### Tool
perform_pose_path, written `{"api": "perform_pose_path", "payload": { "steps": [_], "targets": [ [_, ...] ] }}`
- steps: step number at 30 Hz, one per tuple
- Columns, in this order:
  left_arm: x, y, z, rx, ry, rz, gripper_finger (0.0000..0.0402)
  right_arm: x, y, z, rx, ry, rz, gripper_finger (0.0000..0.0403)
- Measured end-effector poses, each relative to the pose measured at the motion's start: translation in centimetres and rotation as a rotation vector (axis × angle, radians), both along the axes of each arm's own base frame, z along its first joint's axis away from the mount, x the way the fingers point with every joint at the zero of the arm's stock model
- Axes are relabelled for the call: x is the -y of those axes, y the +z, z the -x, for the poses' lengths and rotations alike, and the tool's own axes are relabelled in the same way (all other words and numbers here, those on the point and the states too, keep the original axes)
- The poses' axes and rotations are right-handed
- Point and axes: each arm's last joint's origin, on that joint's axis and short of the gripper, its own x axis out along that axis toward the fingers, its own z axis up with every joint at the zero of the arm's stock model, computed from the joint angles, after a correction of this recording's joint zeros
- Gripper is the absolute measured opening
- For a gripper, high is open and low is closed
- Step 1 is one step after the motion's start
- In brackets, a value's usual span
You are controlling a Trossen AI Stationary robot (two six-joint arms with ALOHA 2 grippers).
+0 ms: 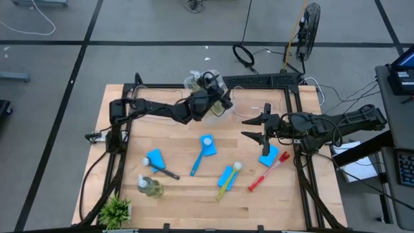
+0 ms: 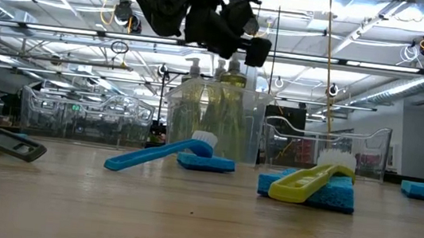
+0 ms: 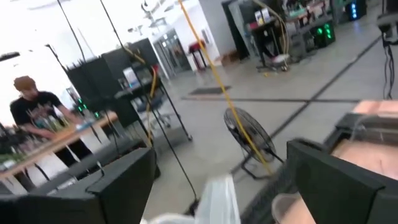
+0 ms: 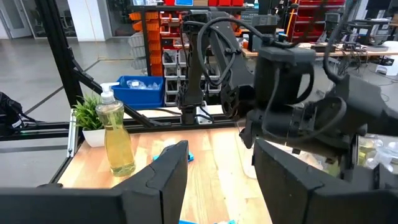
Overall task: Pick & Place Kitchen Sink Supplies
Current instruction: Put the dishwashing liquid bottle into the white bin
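My left gripper [image 1: 223, 100] [image 2: 244, 49] hangs open above the far clear bin [image 2: 211, 123], where three pump bottles of yellowish soap [image 2: 230, 97] stand upright. Its fingers [image 3: 118, 186] hold nothing. My right gripper [image 1: 249, 127] [image 4: 217, 180] hovers open over the table's right part, also holding nothing. Another soap bottle [image 1: 149, 186] [image 4: 118, 137] stands near the front left. On the wood lie a blue brush [image 1: 197, 162] resting on a blue sponge [image 1: 208, 149], a yellow-green brush [image 2: 309, 182] across a sponge [image 1: 225, 176], a red brush [image 1: 268, 171], a black brush [image 1: 165, 172] and more sponges [image 1: 155, 157] [image 1: 268, 154].
A second clear bin [image 1: 249, 100] stands right of the first at the far edge. A small green potted plant [image 1: 116, 210] sits at the front left corner. Black frame rails [image 1: 304, 175] run along the table's sides. A person [image 3: 37, 118] works at a bench in the room beyond.
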Motion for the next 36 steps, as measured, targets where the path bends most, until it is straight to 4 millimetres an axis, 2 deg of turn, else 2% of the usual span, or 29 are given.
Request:
{"api": "perform_pose_path", "payload": {
  "steps": [5, 10, 15, 23, 31, 36],
  "targets": [
    [1.1, 2.2, 0.4, 0.024, -0.007, -0.094, 0.0362, 0.0, 0.0, 0.0, -0.001, 0.000, 0.000, 0.0171],
    [3.4, 6.6, 2.1, 0.064, 0.015, -0.146, 0.0352, 0.0, 0.0, 0.0, -0.002, 0.002, 0.017, 0.0171],
    [7.2, 10.9, 4.6, 0.091, -0.026, -0.122, 0.0342, 0.0, 0.0, 0.0, -0.004, 0.003, 0.034, 0.0171],
    [14.5, 15.6, 9.9, 0.084, 0.010, -0.035, 0.0335, 0.0, 0.0, 0.0, -0.010, 0.005, 0.050, 0.0171],
    [20.9, 18.0, 15.6, 0.103, 0.217, 0.148, 0.0335, 0.0, -0.1, 0.0, -0.010, 0.005, 0.050, 0.0171],
    [24.5, 19.2, 18.2, 0.214, 0.066, 0.246, 0.0335, 0.0, 0.0, 0.0, -0.010, 0.004, 0.050, 0.0171]
  ]
}}
